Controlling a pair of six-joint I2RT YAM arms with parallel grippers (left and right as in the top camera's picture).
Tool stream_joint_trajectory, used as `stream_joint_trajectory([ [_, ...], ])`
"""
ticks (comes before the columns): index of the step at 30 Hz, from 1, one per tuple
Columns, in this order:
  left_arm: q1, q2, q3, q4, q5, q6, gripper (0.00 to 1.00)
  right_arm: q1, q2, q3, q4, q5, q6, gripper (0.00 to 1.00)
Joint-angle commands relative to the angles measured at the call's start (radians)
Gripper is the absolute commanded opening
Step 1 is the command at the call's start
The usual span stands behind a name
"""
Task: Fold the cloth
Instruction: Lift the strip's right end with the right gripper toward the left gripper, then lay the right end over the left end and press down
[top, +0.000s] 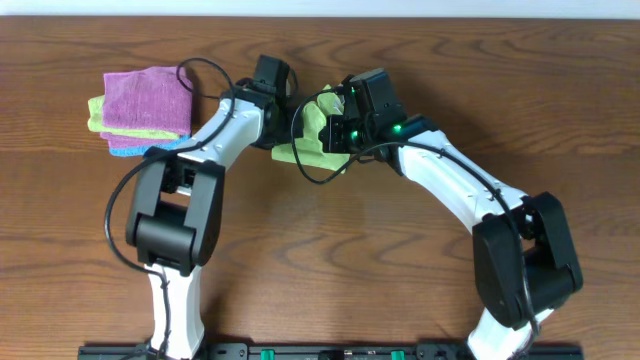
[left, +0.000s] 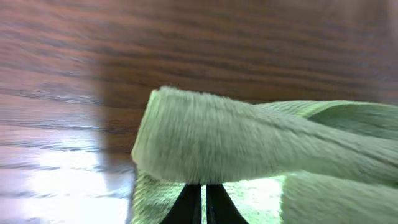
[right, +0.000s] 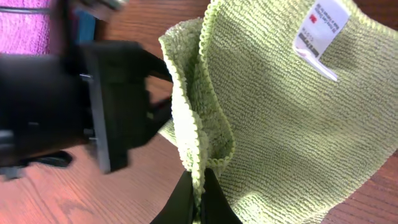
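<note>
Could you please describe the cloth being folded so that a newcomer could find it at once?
On the wooden table, look just beyond the middle. The cloth is bunched there, pinched by the left gripper and right gripper. It is lime green with a white tag, held apart from the pink-topped stack on the left.

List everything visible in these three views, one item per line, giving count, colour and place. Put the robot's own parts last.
cloth: one, lime green, bunched at the table's centre between the two arms
tag: one, white, at the cloth's edge
stacked cloths: four, pink-purple over yellow-green over pink-purple over teal-blue, far left of the table
table: one, brown wood, under everything
left arm: one, white and black, reaching to the centre
right arm: one, white and black, reaching to the centre
left fingers: two, black, shut on the cloth
right fingers: two, black, shut on the cloth's edge
</note>
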Motion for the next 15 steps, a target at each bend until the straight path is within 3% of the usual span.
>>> stream_joint_trajectory([
  [1,0.018,-0.070,0.010,-0.014,-0.029,0.025,0.06,0.010,-0.016,0.031,0.000,-0.010,0.011,0.01],
  [15,0.040,-0.155,0.010,-0.049,-0.037,0.038,0.06,0.011,-0.016,0.045,0.008,-0.006,0.006,0.01],
])
